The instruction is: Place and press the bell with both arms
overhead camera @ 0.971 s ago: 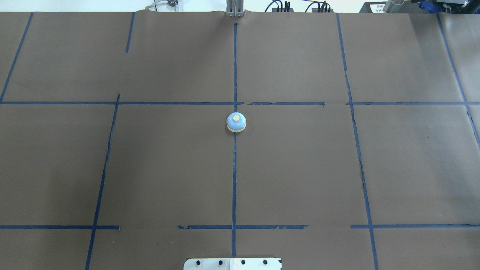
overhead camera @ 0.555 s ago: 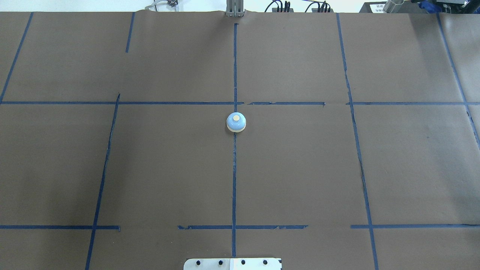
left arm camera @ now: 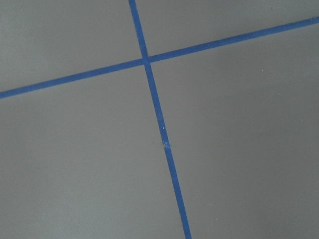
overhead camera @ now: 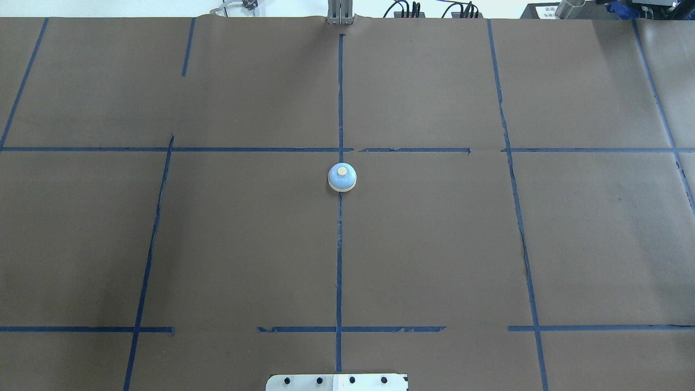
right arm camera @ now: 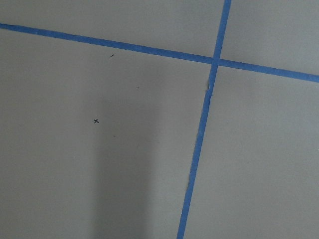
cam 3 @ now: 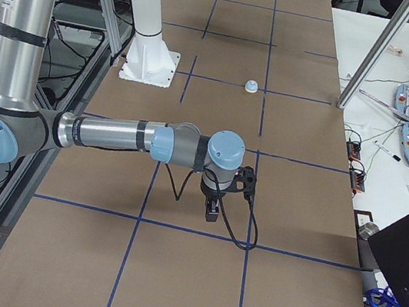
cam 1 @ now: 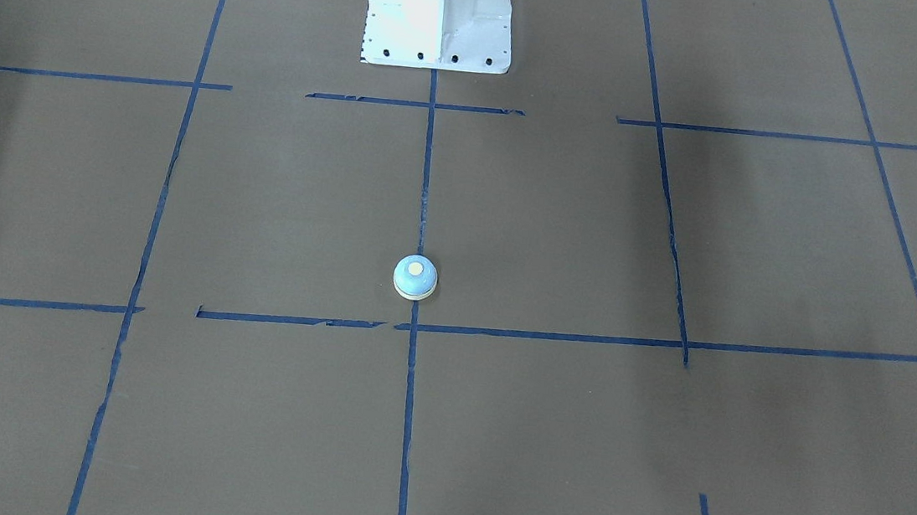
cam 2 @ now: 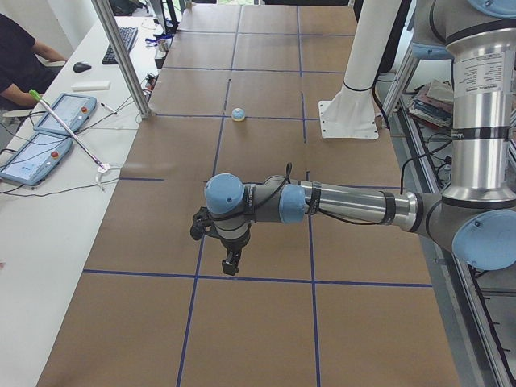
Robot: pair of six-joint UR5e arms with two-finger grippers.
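Note:
The light-blue bell (overhead camera: 342,177) with its cream button stands upright on the blue centre tape line in the middle of the table. It also shows in the front-facing view (cam 1: 415,278), the left view (cam 2: 238,114) and the right view (cam 3: 252,86). My left gripper (cam 2: 231,264) hangs over the table's left end, far from the bell. My right gripper (cam 3: 211,213) hangs over the right end, equally far. Both show only in the side views, so I cannot tell if they are open or shut. The wrist views show only brown paper and blue tape.
Brown paper with a blue tape grid (overhead camera: 339,260) covers the table. The white pedestal base (cam 1: 440,12) stands at the robot's edge. An operator's desk with tablets (cam 2: 48,129) runs along the far side, with metal posts (cam 2: 121,56) at the table's edge.

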